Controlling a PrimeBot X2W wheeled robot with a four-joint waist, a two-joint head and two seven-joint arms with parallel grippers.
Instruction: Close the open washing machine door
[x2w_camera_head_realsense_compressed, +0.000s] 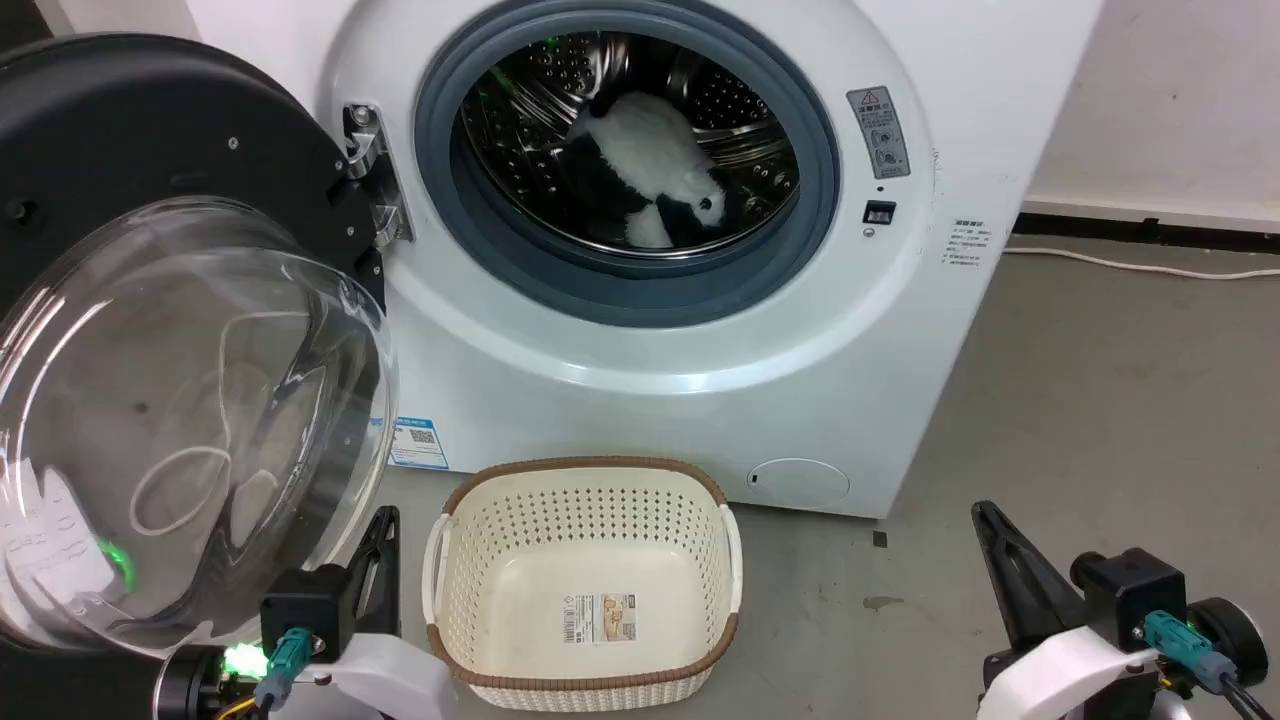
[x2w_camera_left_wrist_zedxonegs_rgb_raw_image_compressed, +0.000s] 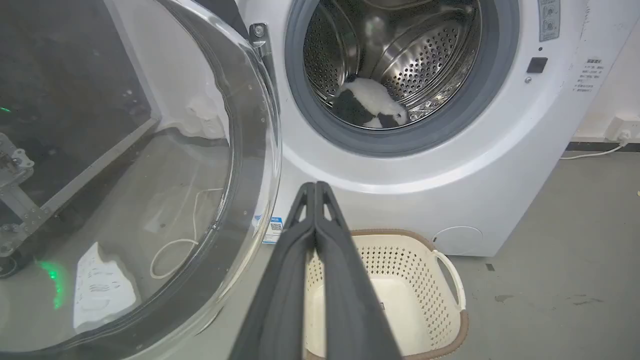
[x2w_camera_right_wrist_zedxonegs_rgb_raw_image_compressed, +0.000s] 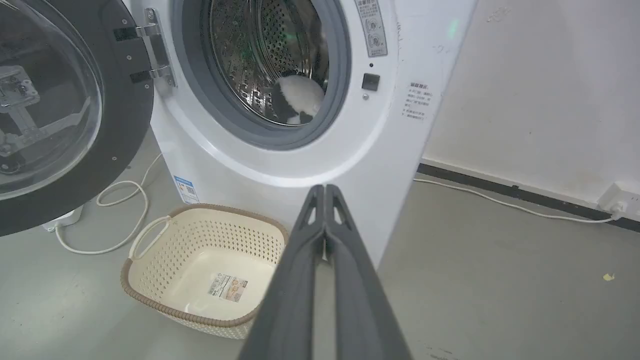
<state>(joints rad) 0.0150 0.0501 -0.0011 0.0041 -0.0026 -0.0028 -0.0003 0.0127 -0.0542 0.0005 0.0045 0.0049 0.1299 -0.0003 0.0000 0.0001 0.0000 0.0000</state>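
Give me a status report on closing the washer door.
Left gripper and right gripper shut, empty. Door wide open, untouched. Basket on floor before washer, possibly near door's swing.

Glossy clear glass in the washing machine door (x2w_camera_head_realsense_compressed: 180, 350); shiny steel drum (x2w_camera_head_realsense_compressed: 745, 110); basket (x2w_camera_head_realsense_compressed: 600, 515) probably matt plastic.

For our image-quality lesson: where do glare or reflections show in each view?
Head view: a green glow glints in the glass of the washing machine door. Left wrist view: bright highlights on the steel drum. Right wrist view: a faint green spot on the white front of the washing machine.
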